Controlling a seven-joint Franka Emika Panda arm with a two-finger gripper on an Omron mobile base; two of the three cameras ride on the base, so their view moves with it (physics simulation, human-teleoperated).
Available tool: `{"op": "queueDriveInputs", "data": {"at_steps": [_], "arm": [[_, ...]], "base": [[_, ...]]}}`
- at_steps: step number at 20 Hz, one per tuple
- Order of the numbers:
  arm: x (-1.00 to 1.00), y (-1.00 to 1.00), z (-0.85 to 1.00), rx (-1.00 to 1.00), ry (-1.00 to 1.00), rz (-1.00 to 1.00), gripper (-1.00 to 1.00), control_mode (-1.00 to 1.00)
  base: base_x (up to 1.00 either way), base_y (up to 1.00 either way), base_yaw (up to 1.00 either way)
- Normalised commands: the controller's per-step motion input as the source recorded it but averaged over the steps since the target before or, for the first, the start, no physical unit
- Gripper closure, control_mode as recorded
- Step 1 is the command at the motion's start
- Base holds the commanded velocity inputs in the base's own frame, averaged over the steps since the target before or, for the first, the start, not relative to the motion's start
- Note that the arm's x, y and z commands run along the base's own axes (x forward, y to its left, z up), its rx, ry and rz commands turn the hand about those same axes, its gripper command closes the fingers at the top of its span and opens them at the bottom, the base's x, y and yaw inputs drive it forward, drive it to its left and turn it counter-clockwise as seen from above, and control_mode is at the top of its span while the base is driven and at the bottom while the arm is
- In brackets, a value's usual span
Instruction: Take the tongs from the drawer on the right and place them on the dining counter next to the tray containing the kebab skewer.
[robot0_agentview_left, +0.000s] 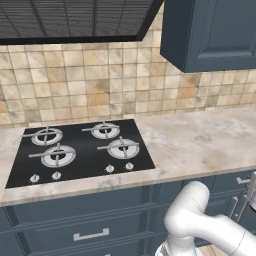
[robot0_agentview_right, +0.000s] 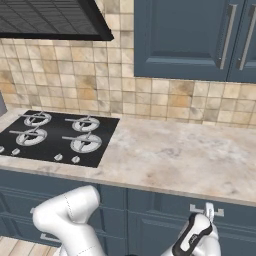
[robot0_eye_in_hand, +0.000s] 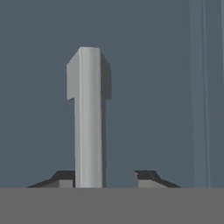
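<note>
Silver metal, a bar handle, stands between the two dark fingertips in the hand view, hard against one tip with a gap on the other side. The jaws are partly closed around the bar; whether they already pinch it I cannot tell. Behind the handle is the flat navy drawer front, shut, so the tongs inside are hidden.

From the right base view, the gripper reaches up to the handle just under the stone bench edge. This placement suggests the arm is lining up to pull the drawer open, the first step before the tongs can be lifted out.
</note>
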Motion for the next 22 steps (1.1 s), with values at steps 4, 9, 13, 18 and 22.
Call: {"op": "queueDriveInputs", "data": {"at_steps": [4,9,13,18,22], "arm": [[0.0,0.0,0.0,0.0,0.0,0.0,1.0,-1.0],[0.0,0.0,0.0,0.0,0.0,0.0,1.0,-1.0],[0.0,0.0,0.0,0.0,0.0,0.0,1.0,-1.0],[-0.25,0.0,0.0,0.0,0.0,0.0,1.0,-1.0],[-0.39,0.0,0.0,0.0,0.0,0.0,1.0,-1.0]], "base": [[0.0,0.0,0.0],[0.0,0.0,0.0],[0.0,0.0,0.0],[0.0,0.0,0.0],[0.0,0.0,0.0]]}}
